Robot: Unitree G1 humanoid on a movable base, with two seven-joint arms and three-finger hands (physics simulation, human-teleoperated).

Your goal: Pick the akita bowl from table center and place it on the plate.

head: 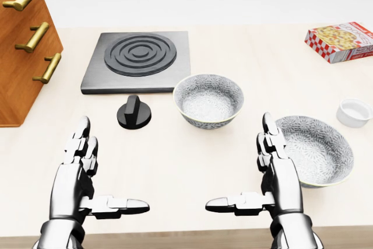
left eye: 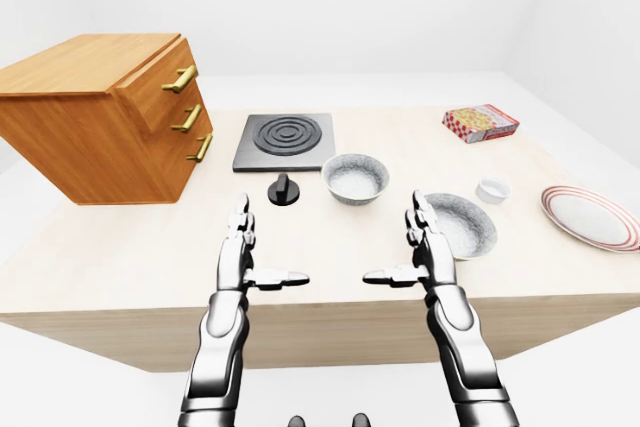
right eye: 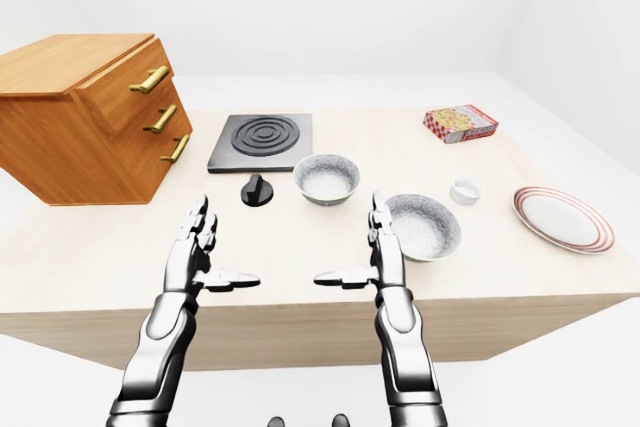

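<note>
A grey patterned akita bowl (head: 208,100) stands upright near the table's middle, just below the stove plate. A second, similar bowl (head: 315,150) sits to its right, right beside my right hand. The white plate with a red rim (left eye: 592,217) lies at the table's far right. My left hand (head: 111,167) and right hand (head: 239,164) hover over the table's near edge, both open, fingers straight and thumbs pointing inward. Neither hand holds anything. The middle bowl lies above and between the two hands.
A black stove plate (head: 135,61) with a black knob (head: 134,112) below it sits at upper left. A wooden drawer cabinet (left eye: 105,112) stands at the left. A small white cup (head: 354,112) and a red-checked box (head: 341,40) are at the right.
</note>
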